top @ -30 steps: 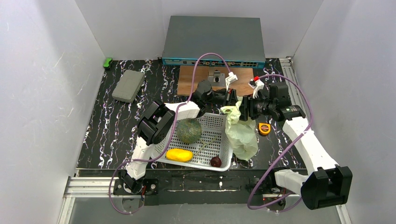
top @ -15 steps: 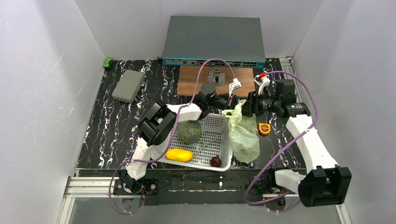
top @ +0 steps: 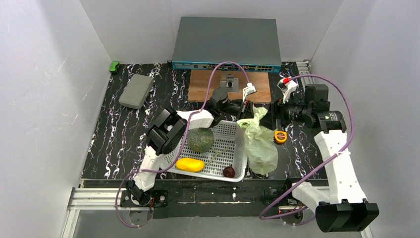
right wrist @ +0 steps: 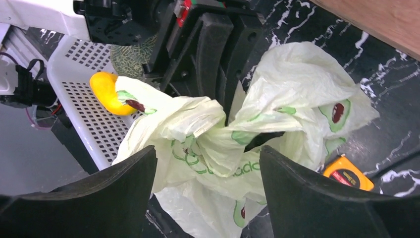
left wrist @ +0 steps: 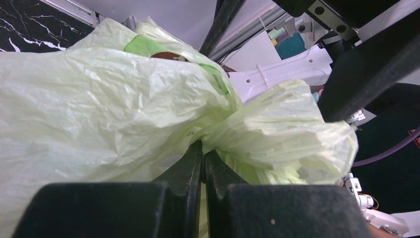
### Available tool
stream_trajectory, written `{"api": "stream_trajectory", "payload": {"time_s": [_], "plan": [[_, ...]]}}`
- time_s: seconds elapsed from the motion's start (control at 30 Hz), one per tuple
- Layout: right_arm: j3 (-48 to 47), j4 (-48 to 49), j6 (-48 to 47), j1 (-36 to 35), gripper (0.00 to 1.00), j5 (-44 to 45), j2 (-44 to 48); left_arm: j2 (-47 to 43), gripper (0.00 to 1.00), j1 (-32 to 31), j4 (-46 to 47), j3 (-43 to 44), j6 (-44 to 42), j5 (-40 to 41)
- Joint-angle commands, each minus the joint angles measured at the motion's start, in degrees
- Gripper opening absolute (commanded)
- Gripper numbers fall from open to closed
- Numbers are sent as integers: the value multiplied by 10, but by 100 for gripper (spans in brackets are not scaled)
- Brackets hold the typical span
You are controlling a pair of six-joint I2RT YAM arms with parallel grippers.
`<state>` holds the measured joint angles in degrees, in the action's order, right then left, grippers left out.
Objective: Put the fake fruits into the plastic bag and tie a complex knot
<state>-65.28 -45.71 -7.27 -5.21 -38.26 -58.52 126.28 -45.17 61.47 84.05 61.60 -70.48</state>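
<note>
At the lower centre of the overhead frame, a plum [top: 229,171], a mango [top: 189,164] and a melon [top: 200,139] are lying in the white basket [top: 233,136]. Just right of it, the plastic bag [top: 261,146] is slumping beside a yellow tape measure [top: 281,136]. Higher up, the left gripper [left wrist: 203,151] is pinching the bag's gathered neck, while the right gripper [right wrist: 208,151] is hovering close by, jaws spread wide.

Your left arm [top: 148,168] rises from the near edge of the worktop, folds at the elbow and reaches right toward the middle. There your left gripper [left wrist: 203,148] pinches a fold of the plastic bag [left wrist: 99,109], jaws pressed together. Your right arm [top: 339,161] stands along the right edge, wrist turned left. Your right gripper [right wrist: 207,154] faces the left one, jaws spread wide.
</note>
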Motion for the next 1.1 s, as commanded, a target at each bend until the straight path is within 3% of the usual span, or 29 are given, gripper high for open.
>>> {"api": "stream_trajectory", "payload": {"time_s": [0.0,0.2,0.47,0.73,0.93,0.97,1.07], "plan": [[-35,-101,-60,28,80,13,5,-4,0,4,18,5,-10,2],[-20,-137,-99,70,49,-2,15,-2,0,4,21,12,-7,3],[11,-94,-70,96,44,-54,25,3,0,1,24,20,-6,3],[58,-24,-33,96,48,-88,1,7,0,-3,34,26,1,1],[66,36,2,95,39,-103,-13,6,0,-7,41,22,3,-3],[63,41,6,94,37,-110,-18,6,0,-8,40,22,3,-3],[48,61,21,94,11,-134,-27,7,0,-7,37,18,0,-5]]}}
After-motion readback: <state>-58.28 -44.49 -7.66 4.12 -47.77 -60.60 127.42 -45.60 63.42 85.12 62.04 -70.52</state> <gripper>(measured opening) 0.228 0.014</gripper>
